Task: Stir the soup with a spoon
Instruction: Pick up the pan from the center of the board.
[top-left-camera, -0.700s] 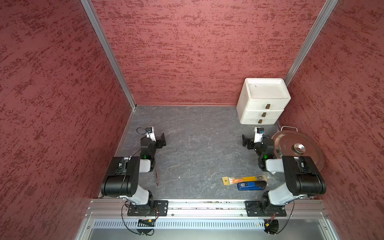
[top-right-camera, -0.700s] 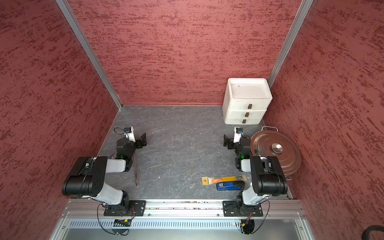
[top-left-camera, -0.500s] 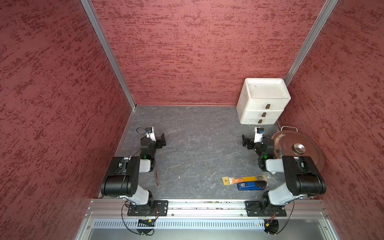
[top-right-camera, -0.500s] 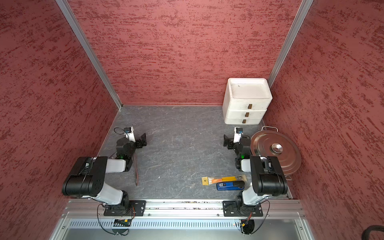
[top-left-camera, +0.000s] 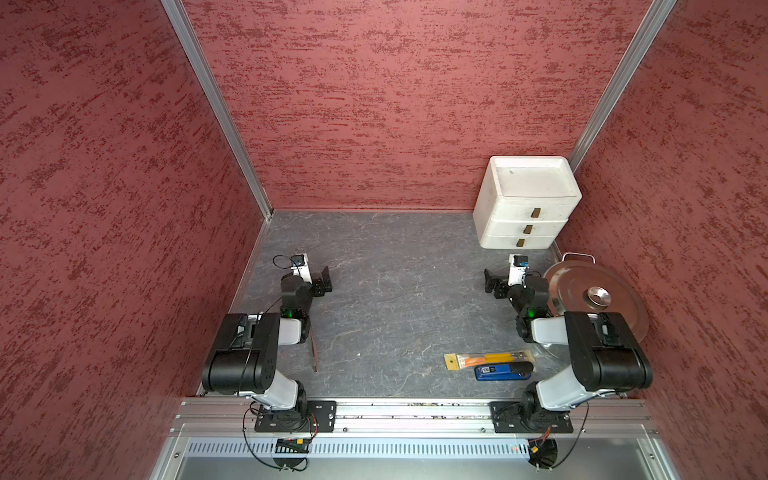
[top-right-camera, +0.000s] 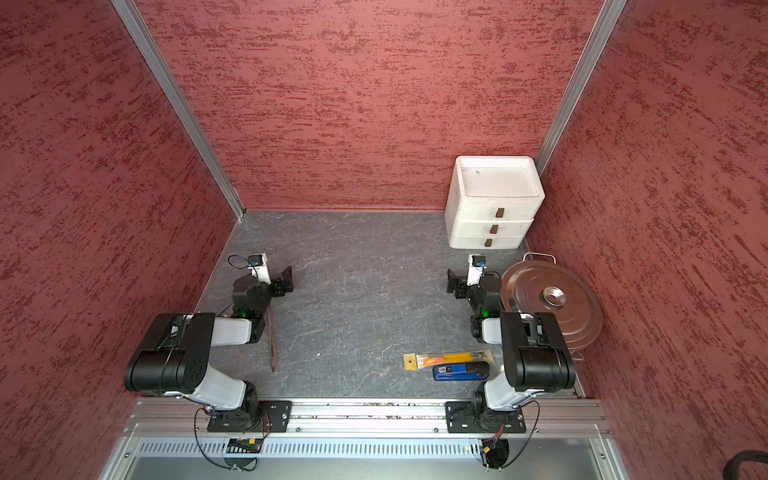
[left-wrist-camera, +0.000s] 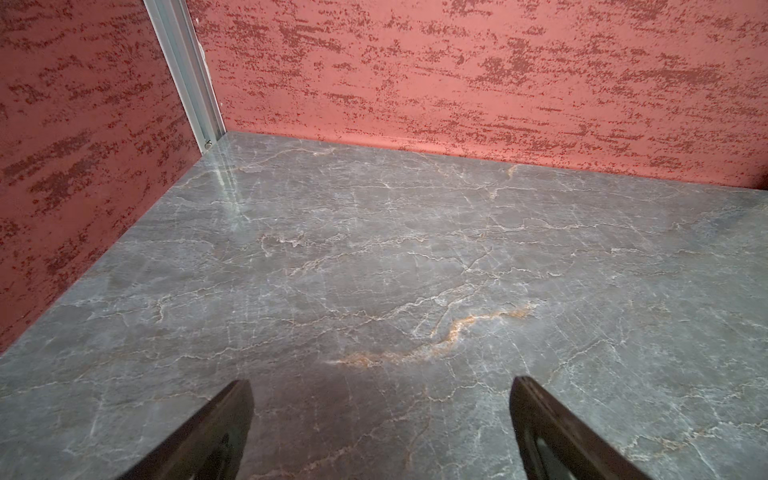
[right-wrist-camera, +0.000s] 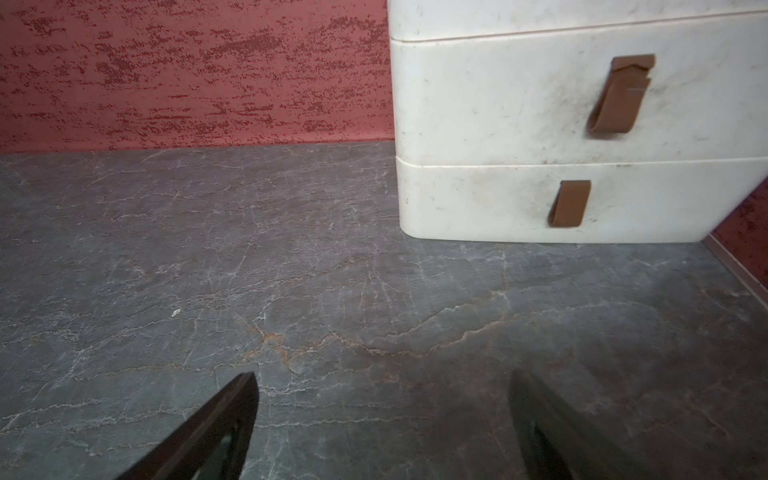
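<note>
A thin dark strip (top-left-camera: 314, 353) lies on the grey table beside my left arm; it looks like the spoon's handle (top-right-camera: 272, 345), and its bowl end is hidden under the arm. The steel pot (top-left-camera: 595, 309) stands at the right wall with its lid on, so the soup is hidden. My left gripper (top-left-camera: 324, 280) is open over bare table (left-wrist-camera: 380, 399), beyond the strip's far end. My right gripper (top-left-camera: 490, 282) is open too, empty (right-wrist-camera: 382, 395), left of the pot and facing the white drawers.
A white three-drawer unit (top-left-camera: 525, 203) with brown pulls stands in the back right corner, close ahead of the right gripper (right-wrist-camera: 540, 104). An orange-and-yellow packaged tool (top-left-camera: 490, 359) and a blue-and-black gadget (top-left-camera: 503, 370) lie near the front right. Red walls enclose three sides.
</note>
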